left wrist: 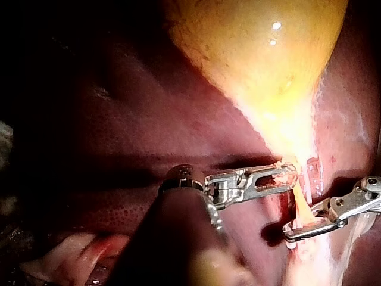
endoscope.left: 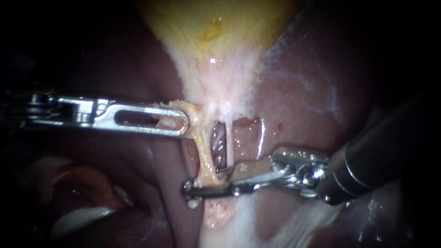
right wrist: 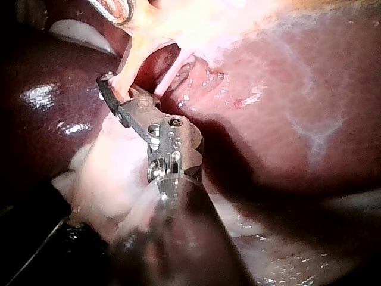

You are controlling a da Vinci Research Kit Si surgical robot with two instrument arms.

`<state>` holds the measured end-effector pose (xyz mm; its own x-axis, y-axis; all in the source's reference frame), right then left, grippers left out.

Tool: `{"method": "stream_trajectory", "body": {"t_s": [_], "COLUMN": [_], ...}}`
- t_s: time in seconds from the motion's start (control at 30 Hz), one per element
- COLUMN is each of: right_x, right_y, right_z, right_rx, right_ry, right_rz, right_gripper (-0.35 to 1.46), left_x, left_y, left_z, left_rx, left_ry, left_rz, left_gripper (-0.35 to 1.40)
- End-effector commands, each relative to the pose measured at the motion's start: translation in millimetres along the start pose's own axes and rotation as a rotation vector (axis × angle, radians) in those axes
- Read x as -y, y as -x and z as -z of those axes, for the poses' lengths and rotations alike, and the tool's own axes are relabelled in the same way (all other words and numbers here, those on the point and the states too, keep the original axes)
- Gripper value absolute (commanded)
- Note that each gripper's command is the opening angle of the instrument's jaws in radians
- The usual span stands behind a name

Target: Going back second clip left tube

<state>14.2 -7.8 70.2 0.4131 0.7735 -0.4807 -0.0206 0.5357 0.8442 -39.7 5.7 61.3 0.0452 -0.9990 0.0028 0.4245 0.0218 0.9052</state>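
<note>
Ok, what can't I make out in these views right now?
Lower end of the left tube: endoscope and left wrist views, covered by the right instrument; any clip there is hidden.
Lower end of the right tube: endoscope view, behind the same instrument.
Shaft of the left instrument: endoscope view, lost in the dark at the left edge.
Upper part of the gallbladder: cut off by the endoscope view's top edge.

Dark red, wet liver (endoscope.left: pixel 303 115) as backdrop under a bright central light, black shadow toward every edge.
</note>
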Motion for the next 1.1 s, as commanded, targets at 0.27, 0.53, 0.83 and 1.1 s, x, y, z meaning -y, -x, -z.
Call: {"method": "stream_trajectory", "body": {"t_s": [0.27,0.53,0.83,1.1], "right_x": [-0.6,-1.1,-1.2,-0.6], "right_y": [0.0,-0.3,0.6,0.7], "right_z": [-0.1,-0.7,1.4,4.2], "right_rx": [-0.026,-0.091,-0.088,-0.084], "right_ry": [-0.016,0.071,0.075,0.061], "right_rz": [0.112,0.299,0.349,0.381], "right_gripper": [0.10,0.50,0.50,0.50], "left_x": [0.0,0.0,0.0,0.0], "left_y": [0.0,0.0,-0.1,-0.1], "left_z": [0.0,0.1,0.1,0.1], "left_rx": [0.000,0.000,0.000,0.000], "left_ry": [0.000,0.000,0.000,0.000], "left_rz": [0.000,0.000,0.000,0.000], "left_gripper": [-0.35,-0.35,-0.35,-0.35]}}
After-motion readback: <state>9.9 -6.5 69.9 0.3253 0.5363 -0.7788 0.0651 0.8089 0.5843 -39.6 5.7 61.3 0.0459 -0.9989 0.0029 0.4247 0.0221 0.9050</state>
